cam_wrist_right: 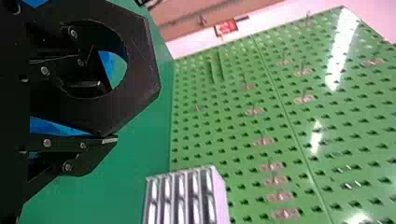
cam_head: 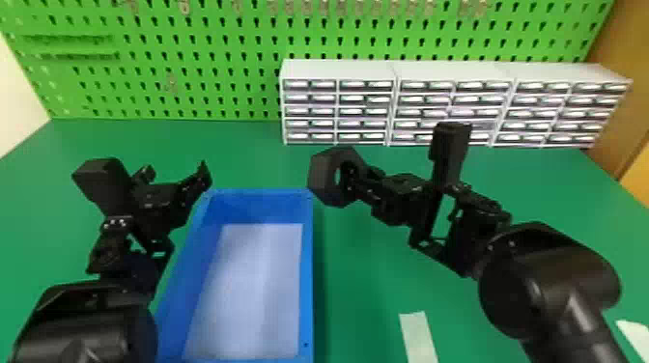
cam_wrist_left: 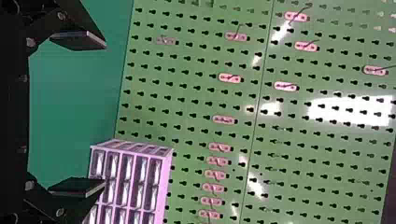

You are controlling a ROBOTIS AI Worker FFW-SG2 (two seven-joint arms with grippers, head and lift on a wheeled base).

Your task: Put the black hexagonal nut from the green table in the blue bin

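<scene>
The black hexagonal nut [cam_head: 322, 178] is held clear of the green bench [cam_head: 241, 154] by the right pincer [cam_head: 356, 177], which is closed on one side of its ring. In the right wrist view, one of the fingers [cam_wrist_right: 86, 86] is seen passed into the round hole, while the other is set against the outer side of the ring. The nut is tilted up on edge, its hole turned sideways, and is placed near the far right corner of the blue bin [cam_head: 307, 289], as seen in the head view; it is not inside the bin. Some blue is seen through the hole in the right wrist view.

The left pincer [cam_head: 175, 171] is placed near the bin's far left corner. It is open, its two fingers [cam_wrist_left: 77, 39] spread well apart, and nothing is gripped between them.

The floor of the bin is covered by a pale sheet [cam_head: 251, 289]. To the right of the bin, a white strip [cam_head: 417, 338] is laid on the bench close to the near edge of the head view, and another pale piece [cam_head: 632, 333] is seen farther right. The back of the bench is bordered by a green pegboard [cam_head: 203, 104], with white drawer cabinets [cam_head: 338, 71] stood before it on the right.
</scene>
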